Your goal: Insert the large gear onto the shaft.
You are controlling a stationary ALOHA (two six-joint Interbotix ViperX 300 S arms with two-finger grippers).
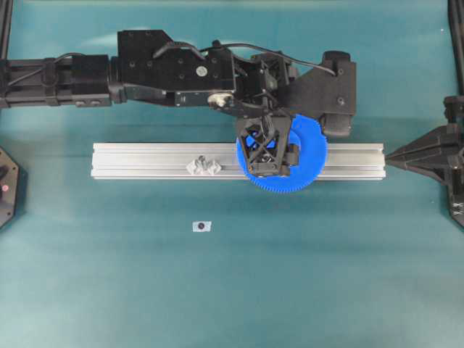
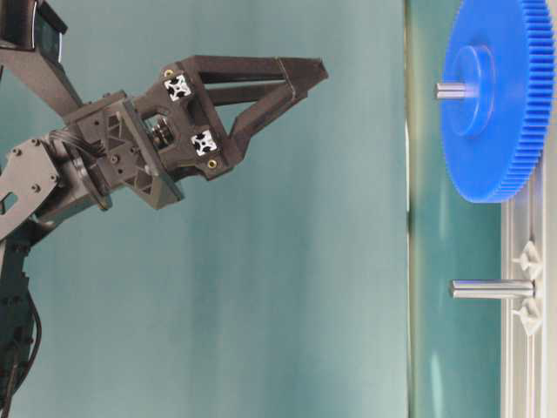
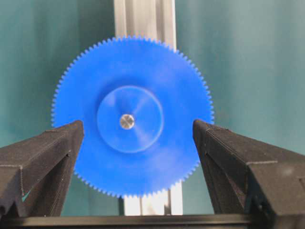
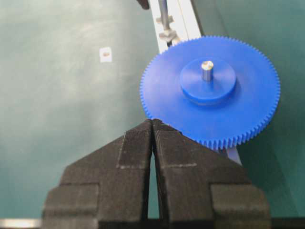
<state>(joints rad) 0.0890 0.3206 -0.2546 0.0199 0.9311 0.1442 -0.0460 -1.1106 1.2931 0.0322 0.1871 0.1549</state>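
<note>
Gear (image 3: pixel 132 117) seated flat on the rail (image 3: pixel 144 19), shaft (image 3: pixel 126 121) poking up through its hub dead centre; insertion looks done. Left gripper (image 3: pixel 138 138) above it, spread wide at 3 and 9 o'clock of the disc, gripping nothing; right gripper (image 4: pixel 152 125) pressed closed, empty, gear at its 1 o'clock. Next, probably only a straight lift clear, without nudging the teeth.
</note>
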